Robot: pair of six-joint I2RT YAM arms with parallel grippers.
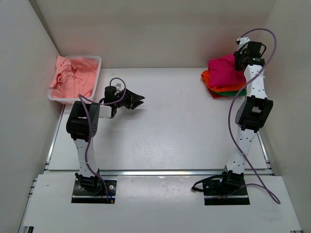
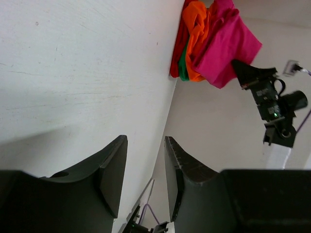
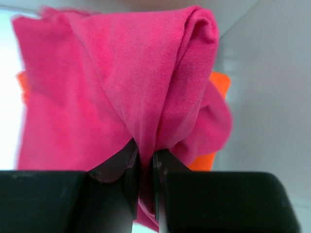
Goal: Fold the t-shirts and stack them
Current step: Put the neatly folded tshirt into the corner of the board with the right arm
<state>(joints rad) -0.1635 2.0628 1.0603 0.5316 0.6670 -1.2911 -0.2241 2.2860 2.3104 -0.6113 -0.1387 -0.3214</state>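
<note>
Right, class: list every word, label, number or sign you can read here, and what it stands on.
No text can be read in any view.
Plain, no print: magenta t-shirt, orange t-shirt, salmon t-shirts.
No label showing: white tub.
Too small to read: coloured marks on left arm's base plate.

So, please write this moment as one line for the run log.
left gripper: open, empty | right gripper: shut on magenta cloth t-shirt, lying on orange cloth t-shirt | salmon pink cloth t-shirts: in white plastic rectangular tub
</note>
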